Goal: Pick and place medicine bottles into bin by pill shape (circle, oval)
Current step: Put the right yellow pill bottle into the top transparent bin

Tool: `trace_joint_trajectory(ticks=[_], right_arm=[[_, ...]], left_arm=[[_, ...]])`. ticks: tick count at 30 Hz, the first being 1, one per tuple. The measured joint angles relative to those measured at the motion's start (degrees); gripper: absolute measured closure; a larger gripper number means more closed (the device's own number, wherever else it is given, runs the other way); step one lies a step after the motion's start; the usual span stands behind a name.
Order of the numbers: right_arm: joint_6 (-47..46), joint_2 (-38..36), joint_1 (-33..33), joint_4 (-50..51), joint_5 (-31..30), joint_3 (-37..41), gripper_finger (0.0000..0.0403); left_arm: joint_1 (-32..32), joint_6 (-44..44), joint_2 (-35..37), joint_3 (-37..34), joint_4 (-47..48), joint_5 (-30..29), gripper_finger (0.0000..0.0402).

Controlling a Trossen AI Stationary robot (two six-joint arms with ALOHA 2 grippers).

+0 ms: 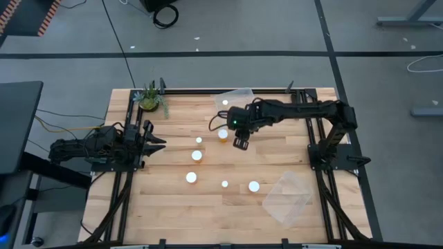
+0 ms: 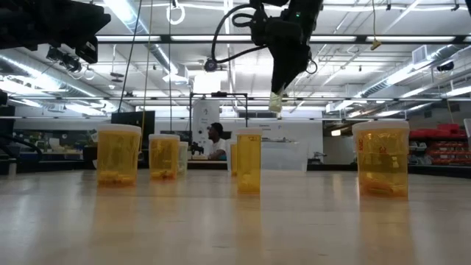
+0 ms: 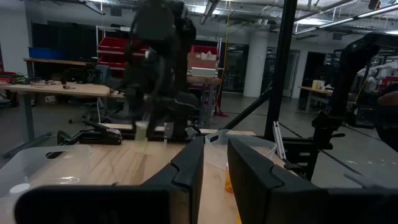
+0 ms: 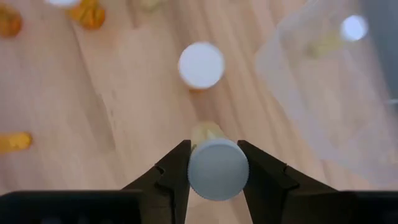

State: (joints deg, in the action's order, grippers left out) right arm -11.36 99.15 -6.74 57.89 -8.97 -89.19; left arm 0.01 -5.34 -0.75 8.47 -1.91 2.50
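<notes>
The right gripper (image 4: 216,168) clasps a light, rigid, slick-walled medicine bottle (image 4: 217,167) just under its white cap, high above the bench (image 1: 228,207); the left gripper (image 1: 154,135) waits, its state unclear.

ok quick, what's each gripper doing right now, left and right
Left gripper: parked at the table's left edge, fingers a little apart, holding nothing.
Right gripper: raised above the table, closed on a white-capped medicine bottle.

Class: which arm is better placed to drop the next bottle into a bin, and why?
Right. The right gripper already holds a bottle, lifted above the table beside the far bin. The left gripper waits at the left edge, holding nothing.
</notes>
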Motion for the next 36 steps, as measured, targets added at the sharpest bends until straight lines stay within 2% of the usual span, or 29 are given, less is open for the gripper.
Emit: trace_joint_trajectory(ticks=[7,17,21,27,36], right_arm=[[3.32,2.74,-4.09,1.90,0.00,-5.98,0.0271],[9.29,17.86,-9.39,11.78,-0.38,-30.22,0.0271],[9.89,21.68,-11.85,14.65,0.32,-35.39,0.0271],[10.54,24.19,-15.83,16.35,1.97,-35.30,0.0271],[10.55,25.05,-19.27,14.51,2.21,-29.88,0.0271]], left_arm=[[0.02,0.00,0.01,0.00,0.00,0.02,0.0317],[0.00,0.02,0.02,0.00,0.00,0.00,0.0319],[0.01,0.02,0.02,0.00,0.00,0.02,0.0315],[0.02,0.00,0.01,0.00,0.00,0.02,0.0320],[0.02,0.00,0.00,0.00,0.00,0.00,0.0318]])
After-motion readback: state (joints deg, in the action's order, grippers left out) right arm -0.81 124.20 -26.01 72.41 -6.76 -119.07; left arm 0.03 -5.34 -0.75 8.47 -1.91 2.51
